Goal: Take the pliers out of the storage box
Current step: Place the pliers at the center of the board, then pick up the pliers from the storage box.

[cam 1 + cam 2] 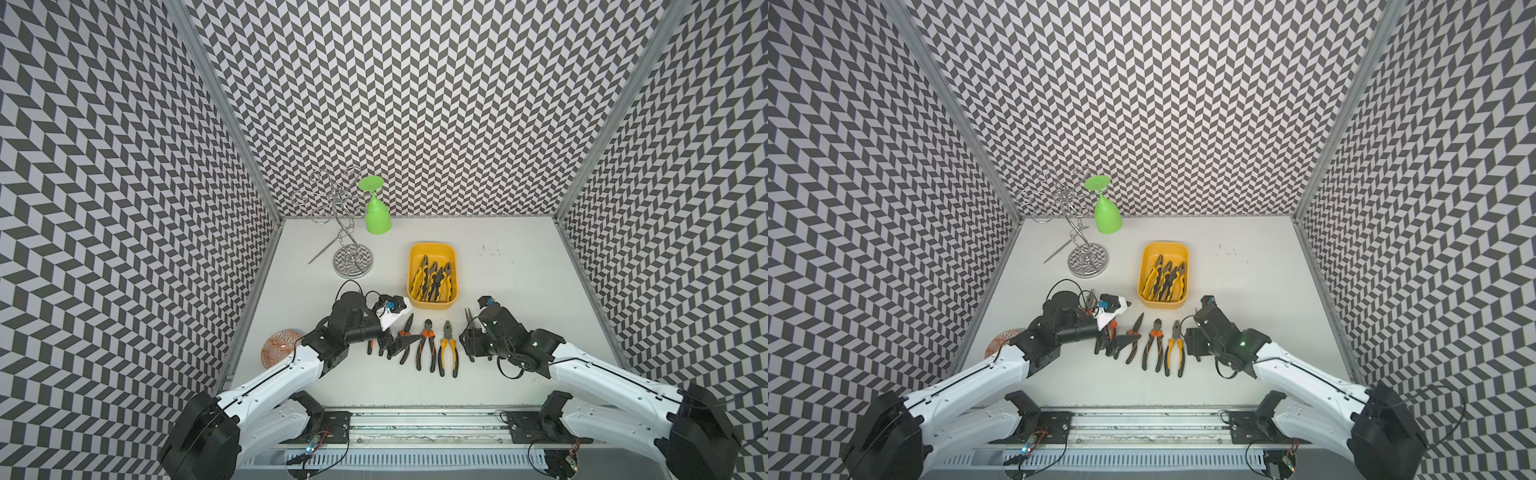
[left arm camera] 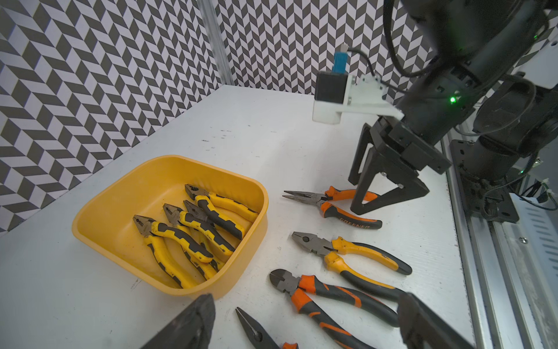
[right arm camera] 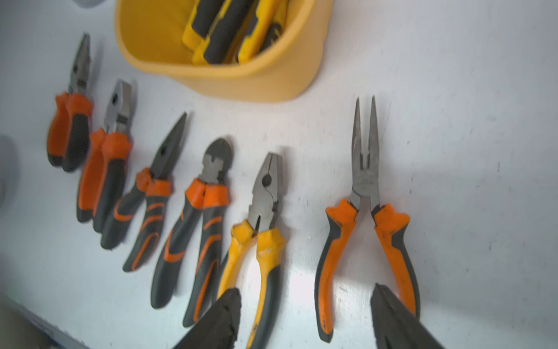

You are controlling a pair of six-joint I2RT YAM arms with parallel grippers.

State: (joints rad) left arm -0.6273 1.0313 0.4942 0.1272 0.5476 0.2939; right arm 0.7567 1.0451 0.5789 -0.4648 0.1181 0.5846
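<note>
Four yellow-handled pliers [image 2: 193,229] lie in the storage box [image 2: 169,158] mid-tabletop [image 1: 519,291]. Six more pliers [image 3: 211,187] lie in a row toward the front edge. The right gripper [image 3: 305,299] is spread wide over the needle-nose pair [image 3: 365,181], gripping nothing. The left gripper [image 2: 305,302] gapes wide, empty.
</note>
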